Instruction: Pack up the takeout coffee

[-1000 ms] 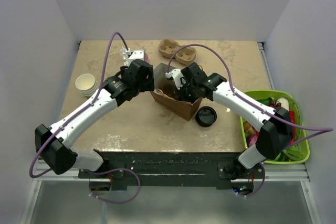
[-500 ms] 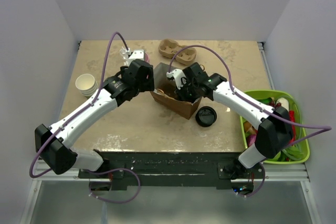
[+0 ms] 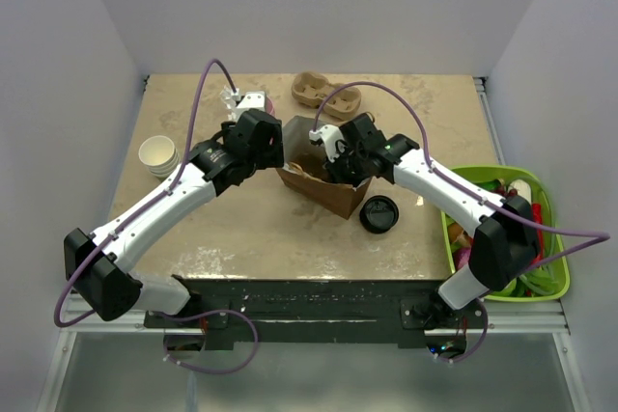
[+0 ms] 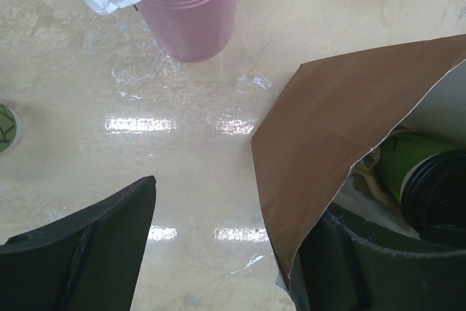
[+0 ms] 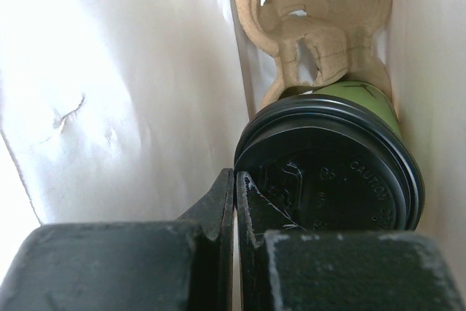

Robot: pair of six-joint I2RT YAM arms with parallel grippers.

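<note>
Coffee (image 5: 331, 172) sits inside bag (image 4: 328, 129), black lid showing, pulp carrier (image 5: 306, 27) at its 12 o'clock. Right gripper (image 5: 235, 180) clenched, empty, tips at lid's 9 o'clock rim. Left gripper (image 4: 226, 213) spread wide at bag mouth, grasping nothing. Judgement: packing nearly done. Next: right gripper opens inside bag, cup undisturbed.

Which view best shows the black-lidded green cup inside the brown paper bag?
Right wrist: the black-lidded green cup is close, lid facing the camera. Left wrist catches only part of lid and green side in the brown paper bag. In top external the right arm covers it.
</note>
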